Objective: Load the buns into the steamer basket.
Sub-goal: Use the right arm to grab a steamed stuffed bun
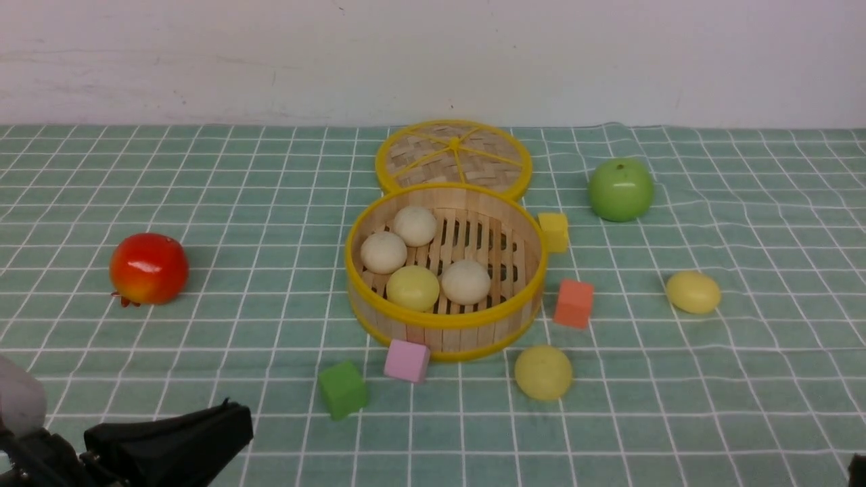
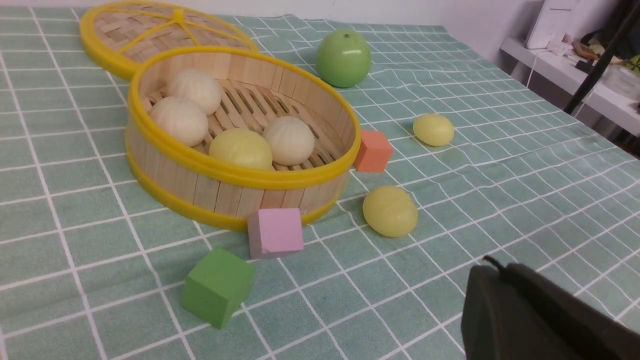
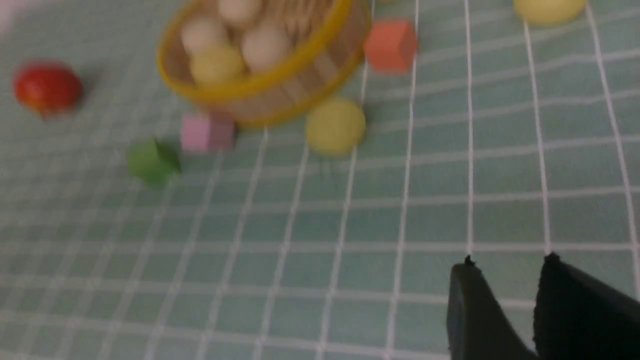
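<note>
Front view: red fruit (image 1: 149, 268) well off to the left of the steamer basket (image 1: 446, 335), and yellow cube (image 1: 554, 231) just beside the basket's far-right wall. L wrist view has neither. It alone shows a cluttered shelf (image 2: 575, 70) past the table (image 2: 500, 165) edge, well beyond the basket's right side. R wrist view is blurred. It catches the basket, the red fruit and some cubes, but lid and apple fall outside it.

Counts:
- Buns, 6 total. 4 in the basket: 3 beige-white buns (image 1: 383, 251) and 1 pale yellow bun (image 1: 413, 287), grouped toward its left and near side.
- 2 more pale yellow out on the table: nearer loose bun (image 1: 543, 372) just off the basket's near-right, farther loose bun (image 1: 693, 291) well to its right.
- Cubes, 4: the yellow one, orange cube (image 1: 574, 304) just right of the basket, pink cube (image 1: 407, 360) up against its near wall, green cube (image 1: 343, 389) a bit nearer and left of the pink.
- Lid (image 1: 453, 157), 1, flat behind the basket.
- Green apple (image 1: 620, 190), 1, far-right of the basket.

L end effector (image 1: 233, 409): raised, near-left, well apart from the basket, jaws together, holding nothing.

R end effector (image 3: 507, 272): seen properly only in its own wrist view. Two dark fingers w/ a narrow gap and nothing between them, over bare cloth well to the basket's near side.
</note>
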Controlling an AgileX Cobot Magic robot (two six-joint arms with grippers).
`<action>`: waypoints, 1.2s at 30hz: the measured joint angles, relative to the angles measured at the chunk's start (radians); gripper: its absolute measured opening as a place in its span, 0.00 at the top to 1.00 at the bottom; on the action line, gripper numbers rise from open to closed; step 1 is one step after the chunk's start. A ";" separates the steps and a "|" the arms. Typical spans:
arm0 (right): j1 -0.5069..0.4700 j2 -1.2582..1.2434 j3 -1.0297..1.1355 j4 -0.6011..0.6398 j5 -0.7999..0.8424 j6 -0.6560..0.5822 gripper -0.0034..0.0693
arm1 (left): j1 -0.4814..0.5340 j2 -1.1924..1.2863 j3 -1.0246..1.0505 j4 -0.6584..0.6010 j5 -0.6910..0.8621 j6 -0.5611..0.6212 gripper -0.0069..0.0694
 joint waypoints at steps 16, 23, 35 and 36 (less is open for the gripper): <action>0.360 0.912 -0.520 -0.194 0.019 -0.042 0.89 | 0.000 0.000 0.000 0.000 0.002 0.000 0.92; 0.427 1.159 -0.706 -0.259 0.013 -0.008 0.67 | 0.000 0.000 0.000 0.000 0.002 0.000 0.91; 0.427 1.315 -0.774 -0.265 -0.168 -0.005 0.53 | 0.000 0.000 0.000 0.000 0.002 0.000 0.90; 0.427 1.317 -0.775 -0.265 -0.170 -0.005 0.53 | 0.000 0.000 0.000 0.000 0.002 0.000 0.90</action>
